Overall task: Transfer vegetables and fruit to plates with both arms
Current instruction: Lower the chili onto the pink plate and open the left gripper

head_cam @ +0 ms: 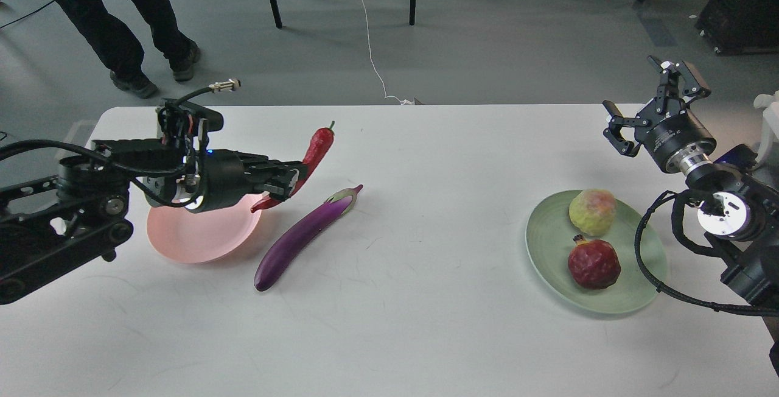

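The left gripper has its jaws closed on the red chili pepper, which is glossy, slim and curved; its green stem points up and away, and its pointed tip hangs just over the right rim of the pale pink plate. That ridged plate sits on the white tabletop, partly hidden under the left wrist.

Just right of the pink plate lies the eggplant, long, shiny and deep purple, with a pinkish-green cap at its far end; it rests diagonally on the tabletop, apart from the plate.

Well to the right of the eggplant is the pale green plate. On it sit the round yellow-green fruit with a pink blush, at the far side, and the wrinkled dark red pomegranate with a small crown, nearer.

The right gripper hovers beyond the green plate, its jaws spread wide and holding nothing.
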